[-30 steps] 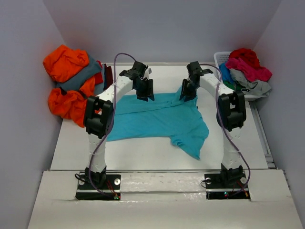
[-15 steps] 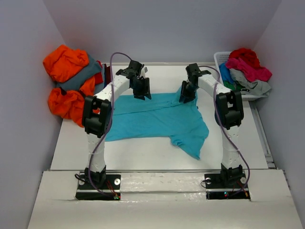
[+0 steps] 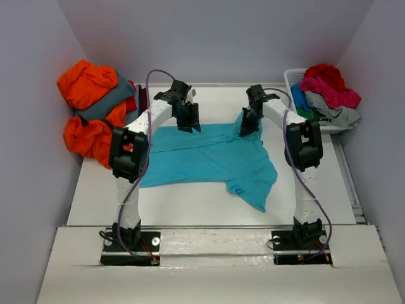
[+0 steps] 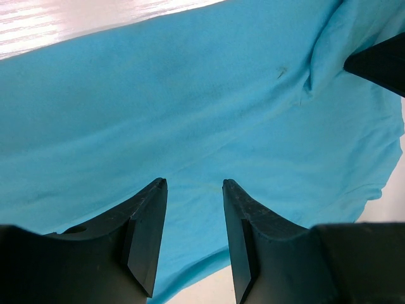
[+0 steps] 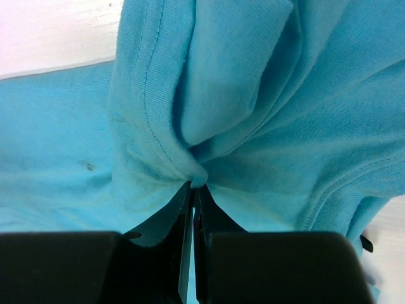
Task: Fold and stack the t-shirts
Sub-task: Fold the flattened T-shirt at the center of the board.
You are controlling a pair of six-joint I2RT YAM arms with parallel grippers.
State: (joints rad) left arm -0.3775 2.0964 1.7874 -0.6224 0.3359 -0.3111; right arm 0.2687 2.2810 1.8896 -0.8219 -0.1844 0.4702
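A turquoise t-shirt (image 3: 209, 158) lies spread across the middle of the white table (image 3: 190, 202), one sleeve trailing toward the near right. My right gripper (image 3: 249, 123) is at its far right edge, shut on a pinched fold of the turquoise cloth (image 5: 196, 178). My left gripper (image 3: 188, 123) hangs open over the shirt's far left edge, and nothing sits between its fingers (image 4: 147, 234). In the left wrist view the turquoise shirt (image 4: 190, 107) fills the frame below the gripper (image 4: 193, 185).
A pile of orange and slate grey shirts (image 3: 95, 114) lies against the left wall. A white slatted basket (image 3: 297, 79) at the back right holds red, pink, grey and green shirts (image 3: 326, 92). Grey walls close in both sides.
My right gripper has closed on a fold of the turquoise shirt. My left arm shifted slightly toward the far left early on, then held still with its jaws unchanged.
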